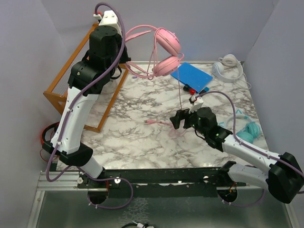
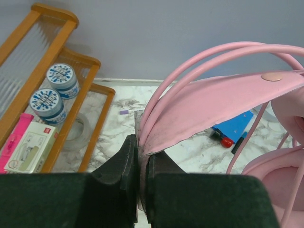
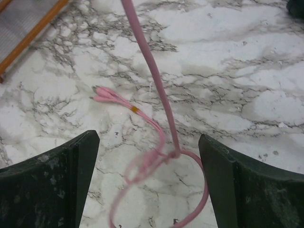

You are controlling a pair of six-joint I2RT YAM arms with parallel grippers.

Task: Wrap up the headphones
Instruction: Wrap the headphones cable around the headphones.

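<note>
**Holding the pink pair aloft, cable trailing onto the marble**

The left gripper [image 2: 141,149] is pinched tight on the headband [image 2: 213,97] of the pink headphones [image 1: 167,50]. Its two dark fingers [image 2: 121,164] clamp the middle of the band with no gap showing. In the top view the pair hangs clear of the table [image 1: 137,147] at about 12 o'clock. The ear cups sit one above the other, to the 3 o'clock side of the raised left arm.

The pink cable [image 1: 182,90] drops from the cups toward the middle of the marble and gathers there in a loose loop [image 3: 159,159]. Its plug end [image 3: 102,91] lies flat at about 10 o'clock from that loop in the right wrist view.

The right gripper [image 3: 148,142] hovers low over the table, just to the 3 o'clock side of centre. Its jaws are spread wide and grip nothing. The cable runs down between the two fingers, and the frames show neither finger touching it.

The white headphones [image 1: 227,66] rest at the 2 o'clock corner. The teal headphones [image 1: 248,131] lie at the 4 o'clock edge, beside the right arm. A blue pad [image 1: 191,76] sits at 1 o'clock, below the hanging cups. A wooden rack [image 1: 61,92] stands along the 9 to 10 o'clock side and holds two round tins [image 2: 61,78].
</note>
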